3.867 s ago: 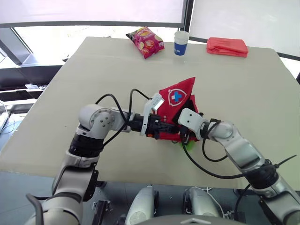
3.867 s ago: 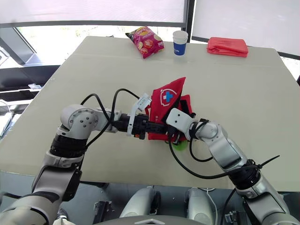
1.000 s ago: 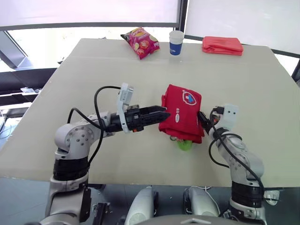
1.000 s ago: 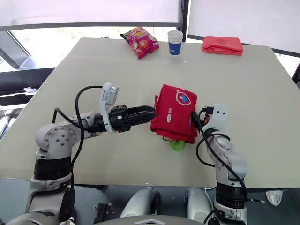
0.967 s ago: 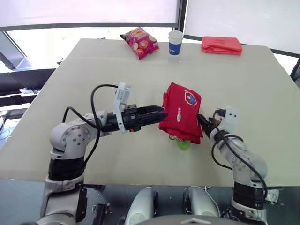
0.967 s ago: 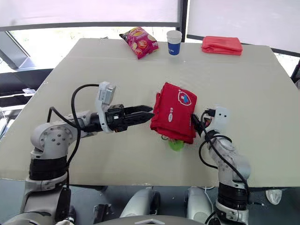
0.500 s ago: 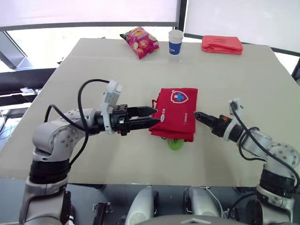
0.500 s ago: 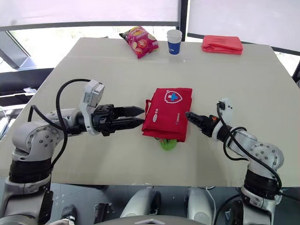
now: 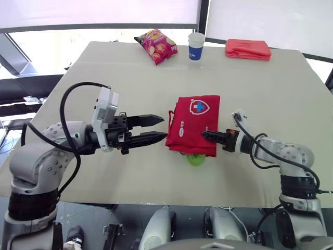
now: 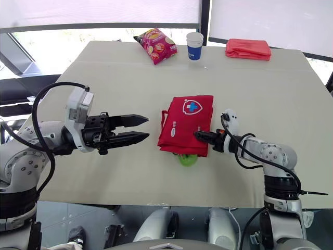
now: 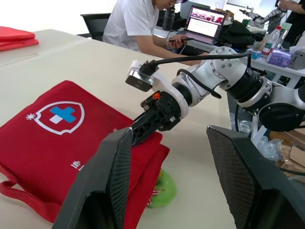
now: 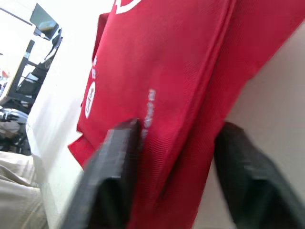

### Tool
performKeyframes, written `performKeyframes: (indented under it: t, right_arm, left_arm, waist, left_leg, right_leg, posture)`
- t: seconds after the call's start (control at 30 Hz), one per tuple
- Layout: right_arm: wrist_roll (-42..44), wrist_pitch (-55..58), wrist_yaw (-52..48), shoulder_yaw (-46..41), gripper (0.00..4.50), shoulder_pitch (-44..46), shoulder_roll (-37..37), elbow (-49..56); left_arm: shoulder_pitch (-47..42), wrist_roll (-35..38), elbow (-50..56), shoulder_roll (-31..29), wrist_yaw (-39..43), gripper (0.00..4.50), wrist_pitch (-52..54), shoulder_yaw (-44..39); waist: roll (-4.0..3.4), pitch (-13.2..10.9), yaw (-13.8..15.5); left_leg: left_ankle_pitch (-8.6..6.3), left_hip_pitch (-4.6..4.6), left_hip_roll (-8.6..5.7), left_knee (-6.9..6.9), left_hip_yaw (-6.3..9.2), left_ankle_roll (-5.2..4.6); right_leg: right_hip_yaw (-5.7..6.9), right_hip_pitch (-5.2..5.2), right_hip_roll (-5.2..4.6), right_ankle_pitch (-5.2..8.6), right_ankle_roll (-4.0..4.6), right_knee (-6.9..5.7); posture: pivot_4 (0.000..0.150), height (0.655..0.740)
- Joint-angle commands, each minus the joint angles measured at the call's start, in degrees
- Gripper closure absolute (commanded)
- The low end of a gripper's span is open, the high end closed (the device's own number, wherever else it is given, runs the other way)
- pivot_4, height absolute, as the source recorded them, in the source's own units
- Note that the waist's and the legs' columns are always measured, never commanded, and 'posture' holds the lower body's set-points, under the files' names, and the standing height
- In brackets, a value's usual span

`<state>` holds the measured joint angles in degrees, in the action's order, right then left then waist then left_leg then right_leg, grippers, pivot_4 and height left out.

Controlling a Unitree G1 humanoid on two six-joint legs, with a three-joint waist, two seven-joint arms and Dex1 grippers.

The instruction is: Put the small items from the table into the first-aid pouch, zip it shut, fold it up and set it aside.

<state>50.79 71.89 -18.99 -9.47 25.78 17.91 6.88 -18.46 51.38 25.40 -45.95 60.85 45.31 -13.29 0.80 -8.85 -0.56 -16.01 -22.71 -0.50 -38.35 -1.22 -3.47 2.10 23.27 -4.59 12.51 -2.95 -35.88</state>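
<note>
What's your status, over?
Left gripper open, empty, off the pouch. Right gripper open at pouch's edge. Green item sticks out beneath.

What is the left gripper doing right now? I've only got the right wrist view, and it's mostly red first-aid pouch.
Observer: The left gripper hovers open beside the first-aid pouch's left edge, not touching it.
Operator: Is anything lying outside the pouch?
Observer: A small green object sticks out from under its near edge.
Operator: What else is on the table?
Observer: A chip bag, a paper cup and a folded red fabric item sit along the table's far edge, well away from the pouch.
</note>
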Motion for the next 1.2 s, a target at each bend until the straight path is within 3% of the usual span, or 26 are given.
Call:
performKeyframes:
  t: [0.03,0.1,0.3,0.43,0.53,0.73,0.8,0.83,0.87,0.9,0.93,1.07,1.13,1.2]
  right_arm:
    - [1.6,1.0,-1.0,-5.1,3.76,-1.1,6.0,6.0]
    - [2.1,3.0,-3.5,-9.1,4.45,-3.4,14.8,8.8]
    - [-1.5,0.5,-18.0,-17.3,4.45,-12.1,42.8,4.7]
    - [-10.7,-12.3,-35.1,-11.4,4.45,-14.0,58.0,-9.6]
    - [-18.0,-20.9,-41.1,-1.8,4.45,-6.8,60.0,-20.8]
    - [-35.8,-34.7,-45.9,15.1,4.45,12.1,53.1,-44.0]
    - [-39.6,-38.4,-46.8,17.5,3.6,15.4,50.8,-50.8]
    - [-41.1,-40.3,-46.1,18.0,3.6,15.5,50.6,-53.0]
    - [-42.3,-42.0,-46.1,18.0,2.81,15.7,50.7,-54.9]
    - [-43.0,-43.6,-46.0,17.4,2.68,15.5,51.4,-55.9]
    - [-43.6,-45.8,-45.3,16.2,2.17,14.4,53.0,-55.9]
    - [-40.4,-52.5,-42.9,1.7,0.2,0.8,60.3,-46.6]
    - [-39.1,-56.3,-43.3,-11.6,0.08,-10.4,60.1,-37.7]
    - [-38.6,-57.6,-40.4,-27.3,0.08,-19.4,53.5,-23.9]
  left_arm:
    - [-1.0,0.9,2.9,1.5,-1.0,1.83,-2.1,1.1]
    - [-2.1,1.2,3.5,3.3,-2.3,1.83,-2.5,2.4]
    - [-5.7,-0.4,4.5,8.6,-6.3,1.83,-3.9,7.7]
    - [-9.2,-2.9,1.8,14.0,-8.0,1.83,-6.5,12.2]
    - [-10.7,-5.5,0.2,15.9,-7.1,1.83,-8.9,14.5]
    - [-12.9,-9.8,-3.0,18.1,-5.6,1.83,-13.0,17.5]
    - [-12.9,-10.9,-3.7,18.5,-5.2,1.83,-14.0,18.2]
    - [-12.7,-11.5,-4.0,18.7,-5.0,1.83,-14.6,18.5]
    - [-12.5,-12.0,-4.1,18.9,-4.9,1.83,-15.1,18.8]
    - [-12.3,-12.2,-4.2,19.0,-4.8,1.83,-15.4,19.0]
    - [-12.3,-12.4,-4.4,19.1,-4.9,1.83,-15.5,18.9]
    - [-11.9,-12.4,-5.2,20.0,-5.7,1.83,-15.5,18.7]
    - [-11.6,-11.8,-5.5,20.6,-6.3,1.83,-14.8,18.5]
    - [-11.7,-11.2,-6.4,21.8,-8.4,1.83,-13.4,18.0]
  waist:
    - [0.0,0.0,0.3]
    - [-0.03,0.0,1.2]
    - [-0.06,-0.1,2.4]
    - [0.04,-0.1,1.2]
    - [-0.04,-0.2,0.9]
    - [-0.1,-0.2,-0.2]
    - [-0.1,-0.2,-0.1]
    - [-0.09,-0.2,0.2]
    - [-0.09,-0.2,0.4]
    - [-0.09,-0.2,0.6]
    - [-0.09,-0.2,0.8]
    - [-0.3,-0.2,1.9]
    - [-0.4,-0.2,2.4]
    - [-0.33,-0.2,2.1]
  left_leg:
    - [0.0,-0.03,-0.03,0.0,0.02,0.0]
    - [0.02,-0.06,-0.06,-0.01,0.04,0.04]
    - [-0.17,-0.16,-0.33,-0.15,0.06,-0.3]
    - [-0.25,-0.02,-0.17,-0.21,-0.06,-0.45]
    - [-0.24,0.07,-0.09,-0.29,-0.14,-0.44]
    - [-0.11,0.09,-0.02,-0.27,-0.24,-0.2]
    - [-0.06,0.09,-0.01,-0.28,-0.24,-0.11]
    - [-0.05,0.08,-0.01,-0.27,-0.23,-0.11]
    - [-0.05,0.05,0.0,-0.28,-0.18,-0.11]
    - [-0.05,0.04,-0.01,-0.28,-0.18,-0.1]
    - [-0.05,0.03,-0.03,-0.28,-0.18,-0.1]
    - [-0.05,-0.03,-0.08,-0.29,-0.13,-0.1]
    - [-0.05,-0.08,-0.11,-0.29,-0.09,-0.1]
    - [-0.07,0.06,-0.06,-0.29,-0.08,-0.08]
  right_leg:
    - [0.0,0.0,0.0,0.0,0.0,0.01]
    - [-0.01,0.0,-0.01,0.0,-0.01,0.04]
    - [-0.17,-0.17,-0.11,0.01,-0.05,0.27]
    - [-0.26,-0.23,-0.02,0.09,0.06,0.27]
    - [-0.33,-0.25,0.07,0.1,0.08,0.21]
    - [-0.49,-0.21,0.21,0.03,-0.03,0.2]
    - [-0.52,-0.22,0.25,-0.02,-0.12,0.21]
    - [-0.52,-0.21,0.24,-0.02,-0.12,0.21]
    - [-0.46,-0.22,0.2,-0.02,-0.13,0.22]
    - [-0.44,-0.23,0.2,-0.03,-0.13,0.23]
    - [-0.43,-0.23,0.17,-0.03,-0.13,0.24]
    - [-0.39,-0.22,0.04,-0.02,-0.13,0.25]
    - [-0.39,-0.24,0.0,-0.02,-0.14,0.25]
    - [-0.37,-0.34,0.09,0.01,-0.19,0.26]
  posture:
    - [0.15,0.74]
    - [0.15,0.74]
    - [0.15,0.74]
    - [0.15,0.74]
    - [0.15,0.74]
    - [0.15,0.74]
    - [0.15,0.74]
    - [0.15,0.74]
    - [0.15,0.74]
    - [0.15,0.74]
    - [0.15,0.74]
    - [0.15,0.74]
    - [0.15,0.74]
    - [0.15,0.74]
